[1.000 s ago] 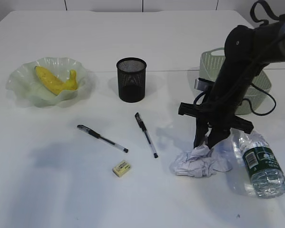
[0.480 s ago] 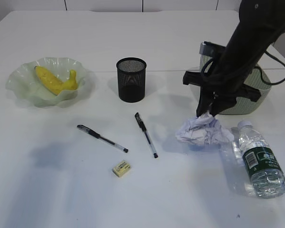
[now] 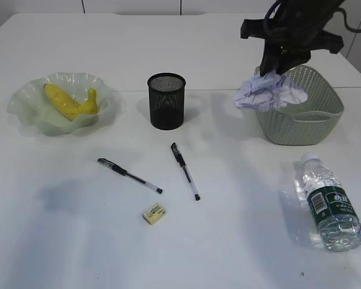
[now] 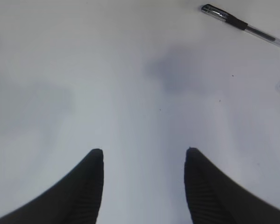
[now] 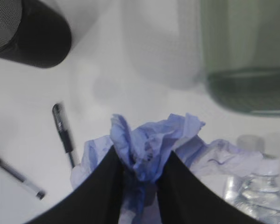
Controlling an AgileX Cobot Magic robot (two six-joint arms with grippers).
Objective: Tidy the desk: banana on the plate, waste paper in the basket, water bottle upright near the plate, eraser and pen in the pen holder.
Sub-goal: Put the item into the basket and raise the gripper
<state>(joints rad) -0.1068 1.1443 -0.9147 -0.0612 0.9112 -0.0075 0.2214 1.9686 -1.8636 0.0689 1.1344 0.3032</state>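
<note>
Exterior view: we see the waste paper (image 3: 266, 91), a crumpled ball without clear axis, hanging at the basket (image 3: 301, 111) rim.
Right gripper (image 3: 272, 65): our jaws pinch the paper.
Left gripper (image 4: 143, 156): parted, empty.
Water bottle (image 3: 326, 202): lying, cap pointing away.
Surface: white table (image 3: 78, 241).
Basket: green woven plastic.

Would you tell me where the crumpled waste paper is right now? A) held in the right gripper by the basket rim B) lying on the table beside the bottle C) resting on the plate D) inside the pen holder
A: the right gripper is shut on the waste paper, hanging at the basket rim.
</note>
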